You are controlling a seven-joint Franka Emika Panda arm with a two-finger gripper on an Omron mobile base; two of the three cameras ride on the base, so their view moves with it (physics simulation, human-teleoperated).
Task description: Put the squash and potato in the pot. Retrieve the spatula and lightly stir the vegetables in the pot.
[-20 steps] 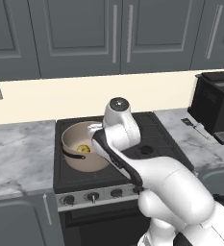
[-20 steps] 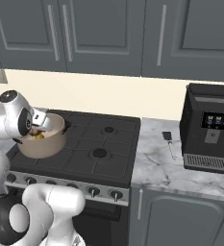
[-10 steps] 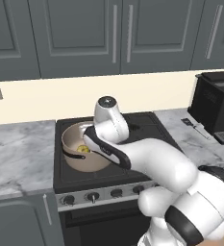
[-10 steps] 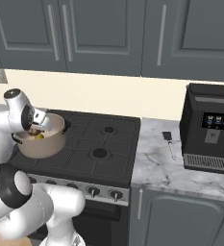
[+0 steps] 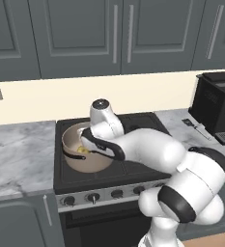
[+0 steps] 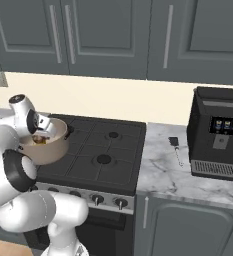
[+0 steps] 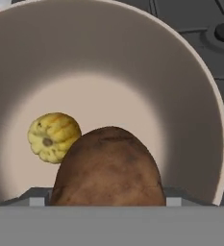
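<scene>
The beige pot stands on the stove's front left burner. In the hand view I look down into the pot: the yellow squash lies on its pale floor. The brown potato hangs just above the floor, and my gripper is shut on it, one fingertip against each side. From the left base view my hand reaches down over the pot's rim, and the squash shows beside it. The spatula lies on the marble counter right of the stove.
A black coffee machine stands on the counter beyond the spatula. The stove's other burners are bare. Grey cabinets hang above, and marble counter runs left of the stove.
The arm has swung left and lowered the hand with the potato into the pot. The pot, squash and spatula have stayed in place.
</scene>
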